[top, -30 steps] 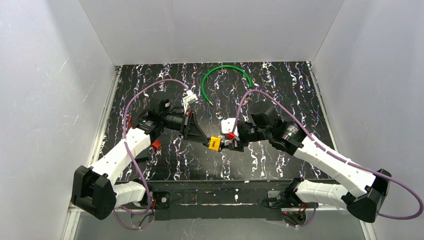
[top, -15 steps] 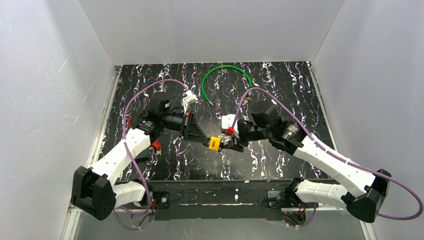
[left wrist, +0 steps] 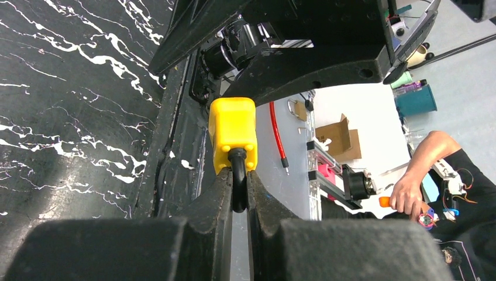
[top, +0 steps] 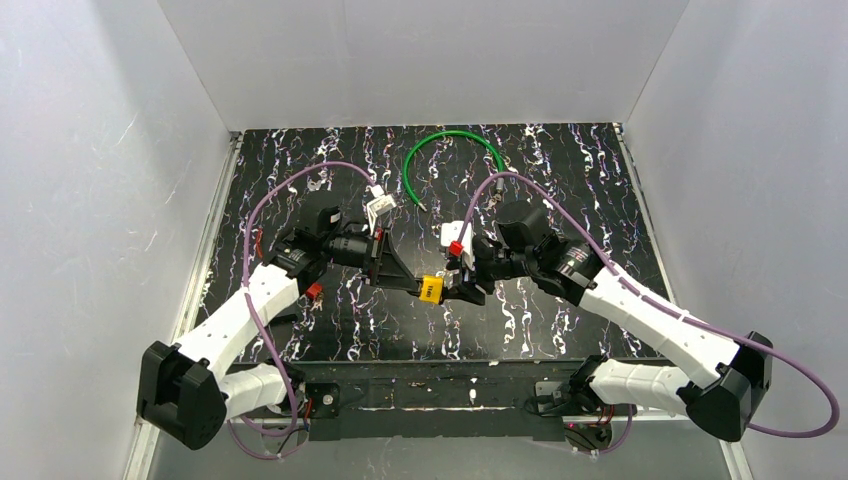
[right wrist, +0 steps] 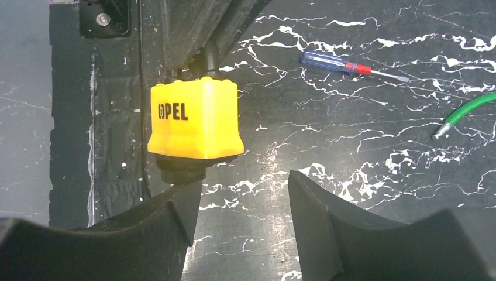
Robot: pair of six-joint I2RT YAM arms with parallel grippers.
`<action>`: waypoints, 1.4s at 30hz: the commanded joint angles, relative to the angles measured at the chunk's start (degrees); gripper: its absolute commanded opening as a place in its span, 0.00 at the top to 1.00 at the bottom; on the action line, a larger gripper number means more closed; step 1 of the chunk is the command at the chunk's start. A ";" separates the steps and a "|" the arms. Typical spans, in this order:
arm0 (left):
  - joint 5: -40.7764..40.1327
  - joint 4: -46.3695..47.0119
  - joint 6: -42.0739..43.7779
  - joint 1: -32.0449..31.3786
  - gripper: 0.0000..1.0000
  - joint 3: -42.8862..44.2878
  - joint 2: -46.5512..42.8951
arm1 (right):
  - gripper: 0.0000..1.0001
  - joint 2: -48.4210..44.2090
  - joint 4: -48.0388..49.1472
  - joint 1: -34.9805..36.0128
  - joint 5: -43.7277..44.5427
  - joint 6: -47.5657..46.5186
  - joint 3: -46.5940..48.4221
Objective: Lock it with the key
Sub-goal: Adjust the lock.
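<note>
The yellow padlock hangs above the middle of the table. My left gripper is shut on its dark shackle, and the yellow body sticks out beyond the fingertips. In the right wrist view the lock shows black lettering and a dark round piece under its body. My right gripper is open. Its left finger touches that dark piece and its right finger stands apart over the table. It sits just right of the lock in the top view. No silvery key shows in any view.
A green cable curves at the back of the black marbled table. A blue-handled screwdriver lies on the table beyond the lock. A small red piece lies by the left arm. White walls close in three sides.
The right wrist has shifted a little to the left and back, closer over the lock. The left arm has turned slightly. The lock stays held in the same spot.
</note>
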 commanded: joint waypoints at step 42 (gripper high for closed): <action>-8.76 4.86 -2.50 -6.13 1.00 -2.53 4.20 | 0.38 7.09 30.54 -2.10 -5.39 31.76 2.48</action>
